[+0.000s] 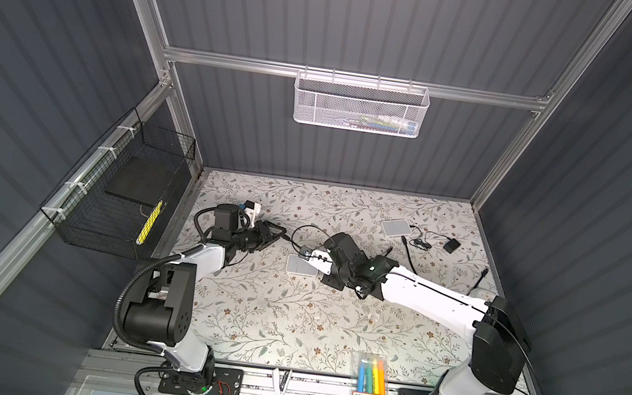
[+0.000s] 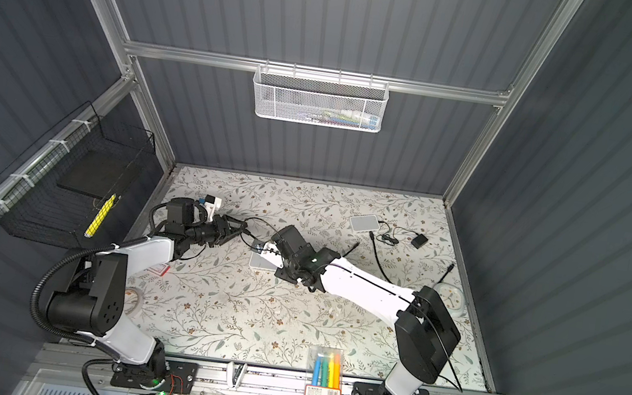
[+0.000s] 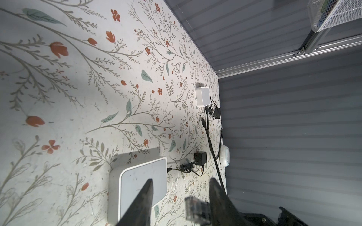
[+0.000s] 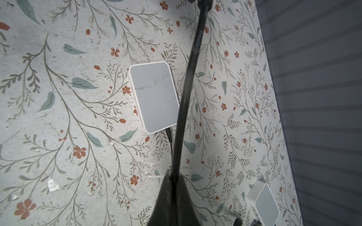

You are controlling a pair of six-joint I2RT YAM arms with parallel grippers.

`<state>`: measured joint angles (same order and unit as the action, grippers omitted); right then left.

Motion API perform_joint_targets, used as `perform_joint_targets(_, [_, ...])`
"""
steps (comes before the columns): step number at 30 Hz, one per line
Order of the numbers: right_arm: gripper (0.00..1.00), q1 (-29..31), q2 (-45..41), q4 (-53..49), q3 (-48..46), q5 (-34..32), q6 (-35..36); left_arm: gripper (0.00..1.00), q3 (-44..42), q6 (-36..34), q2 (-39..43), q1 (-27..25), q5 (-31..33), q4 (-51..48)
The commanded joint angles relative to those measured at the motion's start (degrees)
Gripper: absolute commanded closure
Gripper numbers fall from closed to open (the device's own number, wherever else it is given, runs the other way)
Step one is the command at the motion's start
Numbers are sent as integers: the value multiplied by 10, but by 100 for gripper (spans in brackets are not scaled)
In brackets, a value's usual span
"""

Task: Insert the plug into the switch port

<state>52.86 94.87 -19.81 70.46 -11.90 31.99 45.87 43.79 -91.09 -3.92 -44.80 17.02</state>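
**A:** Left gripper [image 3: 181, 180], state of the jaws?
**B:** Partly open. The plug [image 3: 193, 207], clear and blurred, sits in the gap just beside one finger [image 3: 219, 197]. The other finger stands well clear. Touching or not, cannot tell. Not pinched.

**A:** Right gripper [image 4: 172, 176]?
**B:** Jaws closed tight on the black cable [image 4: 189, 78]. It runs left from them, along the far side of the switch [image 4: 154, 95].

**A:** Switch location?
**B:** Flat on the tabletop [image 1: 287, 329], about mid-width. In both top views the switch [image 1: 296, 267] [image 2: 258, 262] lies partly under the right arm [image 1: 418, 292]. A power lead [image 4: 169, 137] is in its right end.

**A:** Plug against switch?
**B:** Apart. The plug hangs left of the switch, off the tabletop, between the left jaws.

**A:** Anything else noted?
**B:** Second switch [image 1: 396, 228] at the far right, well apart from the first.
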Motion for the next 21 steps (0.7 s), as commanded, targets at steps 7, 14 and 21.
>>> perform_joint_targets(7, [100, 6, -3, 7, 4, -2, 5, 64, 9, 16, 3, 4, -15, 32])
perform_joint_targets(14, [100, 7, 3, 7, 3, -6, 4, 66, 4, 32, 7, 4, -10, 50])
perform_joint_targets(21, [100, 8, 6, 8, 3, -18, 3, 52, -4, 70, 11, 4, 9, 74])
